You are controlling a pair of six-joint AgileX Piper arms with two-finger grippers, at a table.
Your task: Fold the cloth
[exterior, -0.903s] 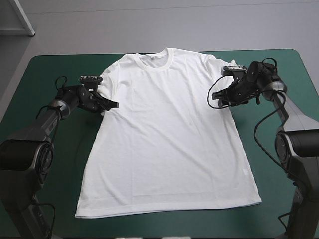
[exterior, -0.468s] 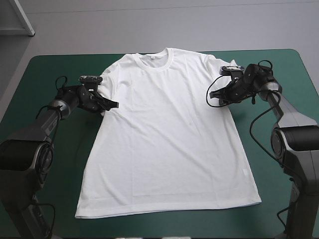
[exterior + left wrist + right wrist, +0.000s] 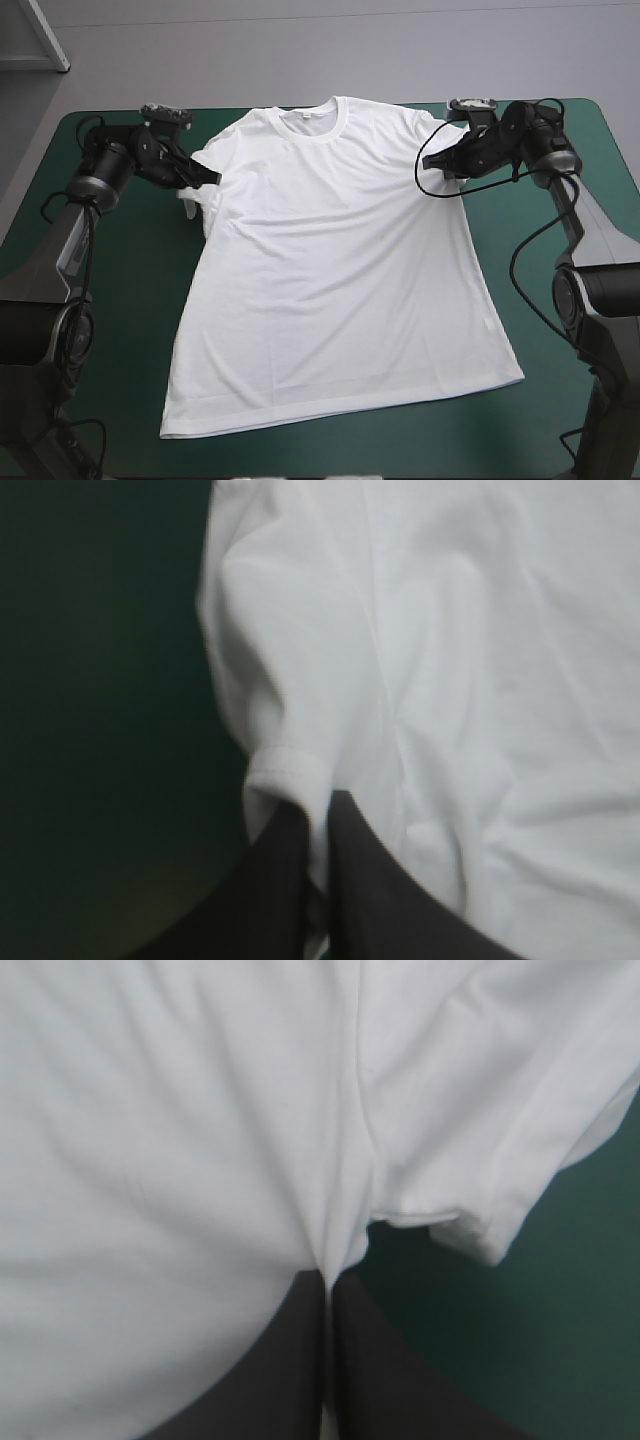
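Observation:
The white T-shirt (image 3: 335, 270) lies spread flat on the teal-green table (image 3: 90, 330), collar toward the far edge. My left gripper (image 3: 210, 178) is shut on the T-shirt at the armpit of its left sleeve, and that sleeve is lifted a little. In the left wrist view the black fingers (image 3: 290, 880) pinch the sleeve hem of the T-shirt (image 3: 450, 680). My right gripper (image 3: 432, 162) is shut on the T-shirt at the right armpit. The right wrist view shows its fingers (image 3: 375, 1370) meeting on the T-shirt (image 3: 170, 1160) where sleeve joins body.
Bare teal-green cover lies to the left and right of the T-shirt and along the near edge. The table's far edge runs just behind the collar (image 3: 318, 112).
Both grippers have risen and moved toward the far edge with the armpits in their grip. The T-shirt has slid that way, its hem shifting and tilting.

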